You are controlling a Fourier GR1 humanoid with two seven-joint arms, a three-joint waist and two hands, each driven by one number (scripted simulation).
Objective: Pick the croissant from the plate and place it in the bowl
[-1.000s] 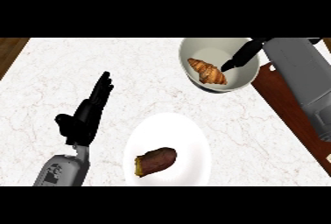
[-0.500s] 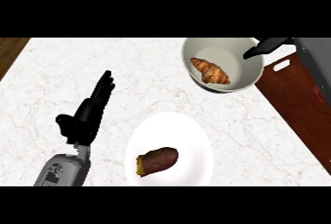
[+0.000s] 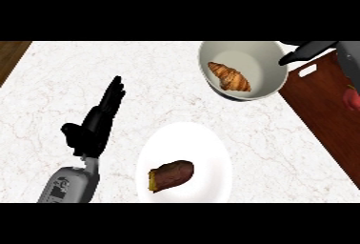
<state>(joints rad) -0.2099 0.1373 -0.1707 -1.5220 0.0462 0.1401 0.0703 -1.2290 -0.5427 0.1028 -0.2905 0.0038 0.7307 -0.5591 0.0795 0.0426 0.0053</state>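
The golden-brown, ridged croissant (image 3: 229,77) lay inside the round pale bowl (image 3: 271,59) near the counter's far right, well apart from the white plate (image 3: 204,147) that carried a dark brown sweet potato (image 3: 172,175). The right hand (image 3: 304,52) showed at the bowl's right rim, holding nothing, though whether its fingers were curled could not be told; the left hand (image 3: 95,126) rested open with straight fingers on the white marble counter (image 3: 84,66). A reddish-brown wooden board (image 3: 323,109) lay along the counter's right edge.

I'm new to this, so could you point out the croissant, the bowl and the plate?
croissant (image 3: 229,76), head view, its middle.
bowl (image 3: 267,61), head view, bare inner wall.
plate (image 3: 184,143), head view, bare upper part.
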